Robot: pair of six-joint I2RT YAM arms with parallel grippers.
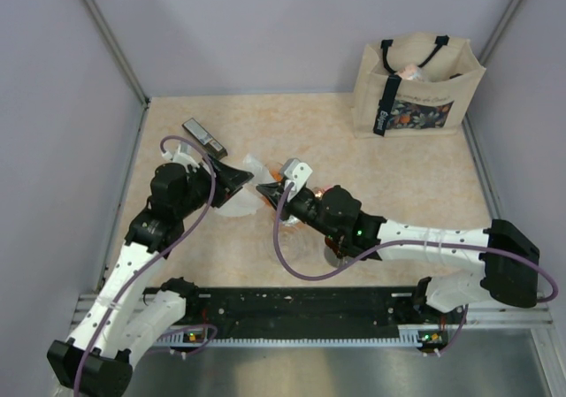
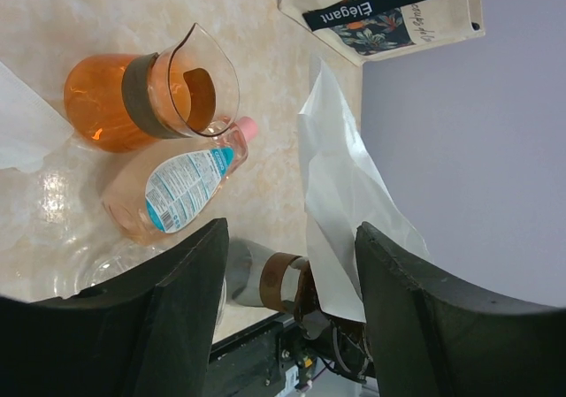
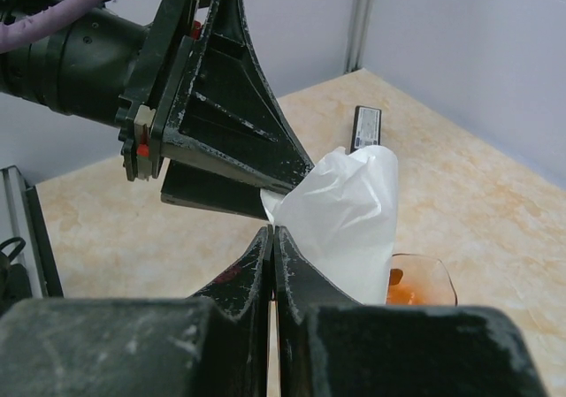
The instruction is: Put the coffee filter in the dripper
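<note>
**Operator:** What is my right arm holding?

**Spotter:** Your right gripper [image 3: 271, 231] has its two black fingers pressed tight together on the lower edge of the thin white paper coffee filter [image 3: 349, 211]. A pale sliver of paper shows in the seam between them. The coffee filter rises from that pinch, crumpled and puffed out, held up off the beige marbled table [image 1: 398, 176].

**Operator:** And my left?

**Spotter:** Your left gripper [image 2: 290, 229] is spread wide with nothing clamped. In your left wrist view the coffee filter sits in the gap, close to the finger on the right of the picture. I cannot tell whether paper and finger touch. In your right wrist view the left gripper's tips sit at the coffee filter's near corner, nose to nose with your right gripper.

**Operator:** Where is the dripper?

**Spotter:** You have an amber-orange glass rim [image 3: 420, 278] just beyond the coffee filter in the right wrist view. I cannot tell whether that is the dripper or the round orange glass carafe with a dark band [image 2: 133, 101] that your left wrist view shows on the table. Just beside that carafe a pink plastic bottle with a blue-and-white label [image 2: 181, 189] stands upright. A flat black rectangular device [image 1: 202, 133] lies toward the far left, and a cream tote bag with black handles [image 1: 416, 92] stands in the far right corner.
</note>
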